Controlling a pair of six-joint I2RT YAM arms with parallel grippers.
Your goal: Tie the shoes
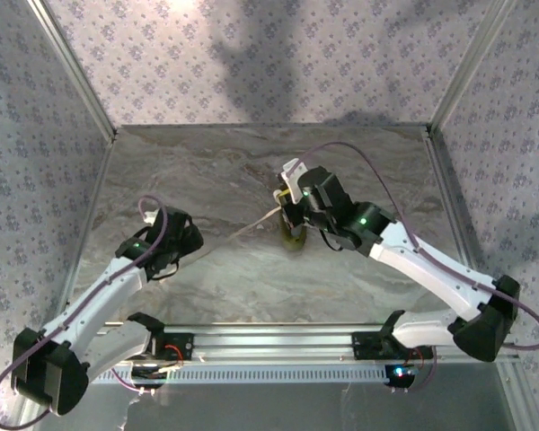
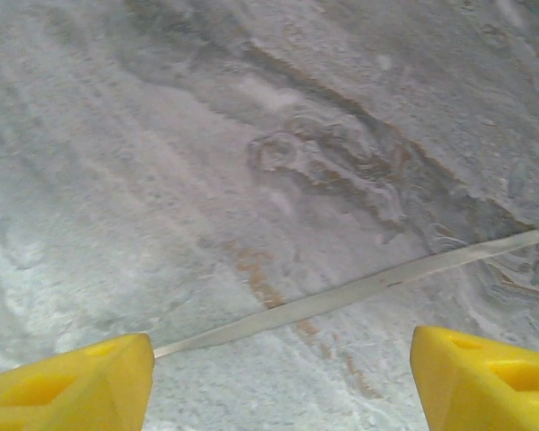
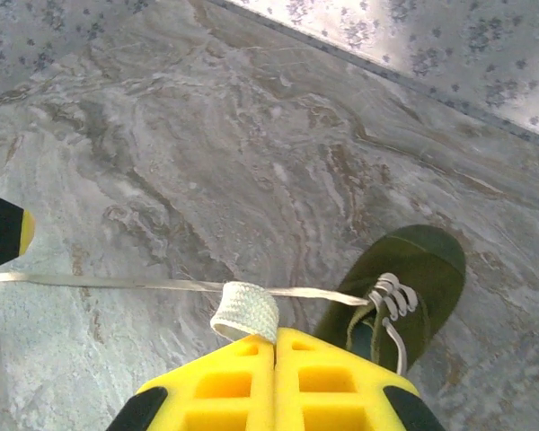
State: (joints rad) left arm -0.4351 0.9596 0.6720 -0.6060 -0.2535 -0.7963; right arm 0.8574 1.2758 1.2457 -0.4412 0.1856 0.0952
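The small olive-green shoe stands near the table's middle, its toe pointing away from me in the right wrist view. My right gripper hovers high above it, shut on a folded loop of white lace. The other lace lies stretched flat from the shoe leftward. My left gripper is open wide over that lace's far end, which meets the left finger; the lace is not pinched.
A marble-patterned tabletop is bounded by patterned walls and metal frame rails. The tip of the left gripper shows at the left edge of the right wrist view. The arm bases sit on a rail at the near edge.
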